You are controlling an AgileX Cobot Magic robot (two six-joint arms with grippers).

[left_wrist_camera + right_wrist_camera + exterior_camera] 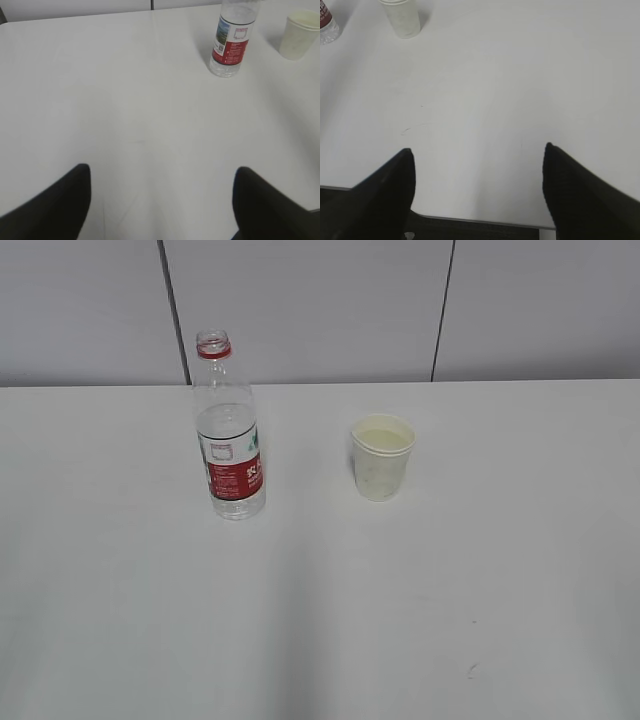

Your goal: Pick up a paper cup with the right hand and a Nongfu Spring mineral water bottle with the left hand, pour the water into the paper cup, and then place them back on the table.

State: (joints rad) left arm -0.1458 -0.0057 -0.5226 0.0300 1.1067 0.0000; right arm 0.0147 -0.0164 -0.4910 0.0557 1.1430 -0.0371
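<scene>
Standing upright on the white bench [120, 620], the Nongfu Spring mineral water bottle [230, 430] has its long axis vertical and its open, capless mouth pointing straight up, the red neck ring just under the mouth. Its red-and-white label wraps the lower half, and the water [227, 420] inside reaches a level a little above that label. Right of the bottle, and clearly apart from it, the paper cup [382, 458] also stands upright, rolled rim upward, narrower base on the bench, with only its pale inner wall showing inside the rim.

Neither arm appears in the exterior view. Seen from the left wrist, the left gripper [161, 197] is spread wide with nothing between its two black fingers [55, 205]; it is well short of the bottle [231, 37], which lies ahead and to the right, with the cup [300, 34] further right again. Seen from the right wrist, the right gripper [477, 185] is likewise spread wide and empty, positioned over the near edge of the bench, far from the bottle [326, 25], whose base shows at the upper left corner, and from the cup [402, 19] just right of that base.
</scene>
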